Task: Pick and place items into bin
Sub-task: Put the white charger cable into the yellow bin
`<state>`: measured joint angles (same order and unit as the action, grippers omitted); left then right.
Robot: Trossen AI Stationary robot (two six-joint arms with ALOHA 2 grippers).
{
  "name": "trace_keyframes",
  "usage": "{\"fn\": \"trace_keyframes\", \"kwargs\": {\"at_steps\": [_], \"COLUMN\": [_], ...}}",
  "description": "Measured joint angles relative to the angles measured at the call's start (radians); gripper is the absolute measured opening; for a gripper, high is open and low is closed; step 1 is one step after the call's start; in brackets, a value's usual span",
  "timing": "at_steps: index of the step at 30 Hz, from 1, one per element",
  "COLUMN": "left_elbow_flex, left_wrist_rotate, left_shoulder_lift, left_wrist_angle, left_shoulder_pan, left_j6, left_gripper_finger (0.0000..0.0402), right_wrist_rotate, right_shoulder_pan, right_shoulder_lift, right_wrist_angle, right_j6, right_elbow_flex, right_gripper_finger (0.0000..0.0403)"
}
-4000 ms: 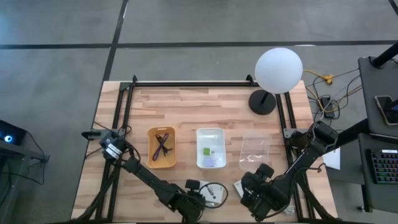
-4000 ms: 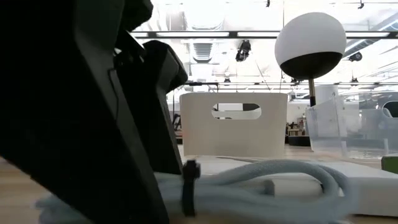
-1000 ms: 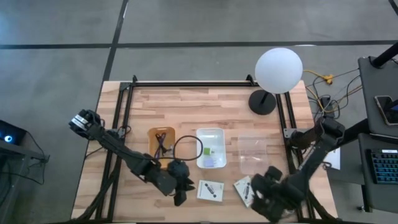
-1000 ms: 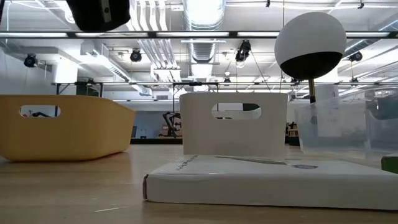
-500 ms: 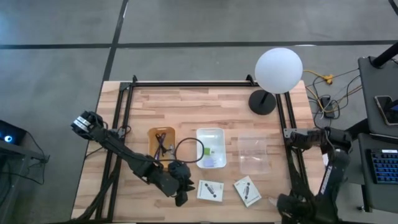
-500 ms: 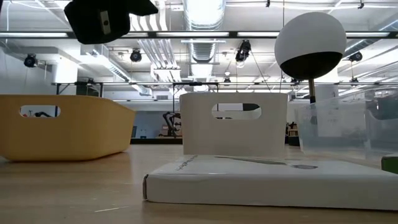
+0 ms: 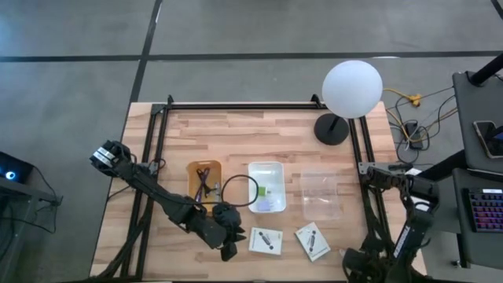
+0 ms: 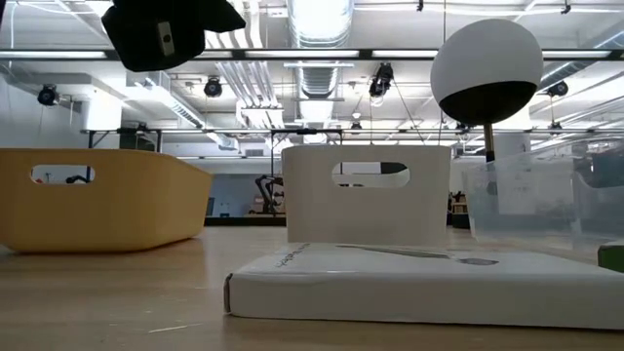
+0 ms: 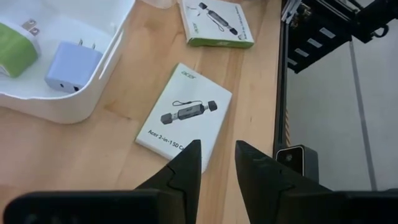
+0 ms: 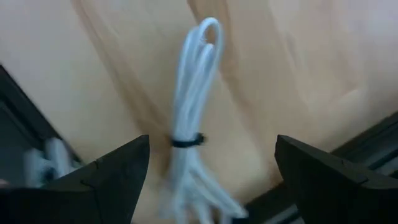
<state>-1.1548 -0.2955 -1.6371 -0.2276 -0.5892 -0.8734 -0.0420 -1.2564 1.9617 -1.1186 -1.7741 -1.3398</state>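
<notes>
My left gripper [image 7: 227,250] hovers high over the near table, left of two white cards [image 7: 266,240] [image 7: 313,240]; its fingers [image 9: 186,168] stand close together. It also shows in the low view [image 8: 161,34]. A dark cable loop [image 7: 239,193] sticks out beside its wrist, over the gap between the yellow bin [image 7: 203,186] and the white bin [image 7: 266,187]. My right gripper [image 10: 211,146] is wide open above a pale cable bundle [image 10: 189,118] that lies on the wood at the near right corner. My left gripper holds nothing: the dark loop is the arm's own cable and stands out from it toward the far edge, clear of the table. The left wrist view shows no cable between the fingers.
The yellow bin holds dark cables and a purple strap. Green and lavender plugs [image 9: 18,53] [image 9: 68,65] lie in the white bin. A clear bin [image 7: 322,195] sits to its right, and a globe lamp [image 7: 351,90] stands far right. In the low view the nearer card [image 8: 419,288] lies in front.
My right arm has drawn back from over the right card toward the table's near right corner, leaving that card uncovered. My left arm with the cable loop has risen clearly and turned.
</notes>
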Motion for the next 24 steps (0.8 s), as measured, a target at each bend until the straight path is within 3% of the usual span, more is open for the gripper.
{"fn": "trace_keyframes", "kwargs": {"at_steps": [6, 10, 24], "left_elbow_flex": [0.000, 0.000, 0.000], "left_wrist_rotate": [0.000, 0.000, 0.007], "left_shoulder_lift": [0.000, 0.000, 0.001], "left_wrist_angle": [0.000, 0.000, 0.010], "left_shoulder_pan": [0.000, 0.000, -0.008], "left_j6": [0.000, 0.000, -0.012], "left_gripper_finger": [0.0081, 0.0081, 0.0081], "right_wrist_rotate": [0.003, 0.050, 0.123], "right_shoulder_pan": [0.063, 0.101, 0.112], "right_shoulder_lift": [-0.007, -0.020, -0.145], "right_wrist_angle": [0.156, 0.267, 0.333], "right_j6": [-0.060, -0.041, -0.047], "right_elbow_flex": [0.066, 0.129, 0.309], "right_gripper_finger": [0.0323, 0.0293, 0.0067]}}
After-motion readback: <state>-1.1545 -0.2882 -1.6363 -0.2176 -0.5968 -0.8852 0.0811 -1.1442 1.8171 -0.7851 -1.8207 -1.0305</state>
